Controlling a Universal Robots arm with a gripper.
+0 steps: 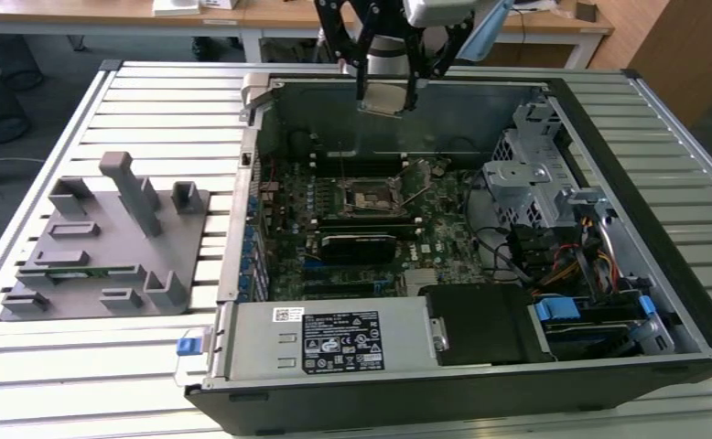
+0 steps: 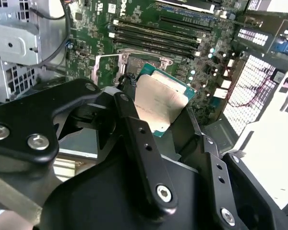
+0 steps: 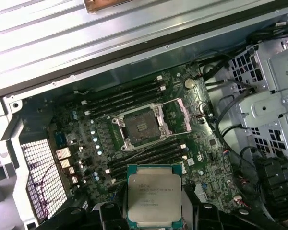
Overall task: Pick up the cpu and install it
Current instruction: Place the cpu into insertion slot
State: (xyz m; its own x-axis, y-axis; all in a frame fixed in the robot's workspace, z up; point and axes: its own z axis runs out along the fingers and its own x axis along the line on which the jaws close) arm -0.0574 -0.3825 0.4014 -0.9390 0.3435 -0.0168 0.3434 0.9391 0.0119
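My gripper [image 1: 387,91] is shut on the cpu [image 1: 384,99], a small square chip with a silvery top and green rim, held in the air over the far part of the open computer case. In both wrist views the cpu [image 2: 161,103] [image 3: 153,196] sits between the black fingers [image 2: 134,129], looking tilted only in the second. Below it, in the middle of the green motherboard, lies the dark metal-framed socket [image 1: 366,197] [image 3: 141,127] with its load frame swung open. The chip is well above the socket and not touching it.
The case's metal wall [image 1: 454,110] runs just behind the gripper. A drive cage [image 1: 539,174] with cables stands at the exterior view's right, and a power supply [image 1: 331,334] sits at the near side. A grey plastic tray [image 1: 100,247] lies on the slatted table [image 1: 112,366].
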